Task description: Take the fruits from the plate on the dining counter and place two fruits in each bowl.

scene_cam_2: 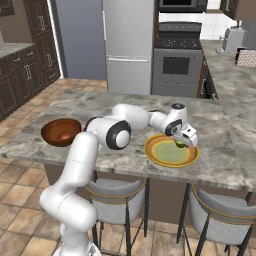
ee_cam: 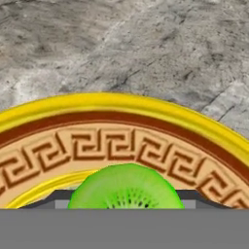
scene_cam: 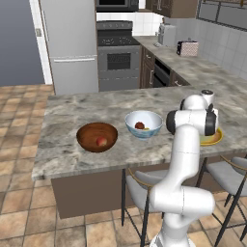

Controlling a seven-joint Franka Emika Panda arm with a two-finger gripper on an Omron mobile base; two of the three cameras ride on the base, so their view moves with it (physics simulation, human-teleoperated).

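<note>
A bright green fruit [ee_cam: 125,187] lies on the yellow plate [scene_cam_2: 162,156] at the right end of the dining counter [scene_cam: 72,111]. My gripper [scene_cam_2: 181,145] reaches down over the plate's far right side. In the hand view my gripper [ee_cam: 125,200] has a dark tip against each side of the green fruit. The plate's rim [ee_cam: 121,103] curves just beyond the fruit. The brown bowl [scene_cam: 84,137] holds a reddish-peach fruit [scene_cam: 101,141]. The white bowl [scene_cam: 144,115] holds a dark red fruit [scene_cam: 139,125] with a bit of yellow beside it.
Grey stools [scene_cam: 142,185] stand under the counter's near edge, one to the right [scene_cam_2: 220,212]. A fridge [scene_cam: 67,43] and a stove [scene_cam: 118,55] are behind. A toaster [scene_cam: 166,34] sits on the rear worktop.
</note>
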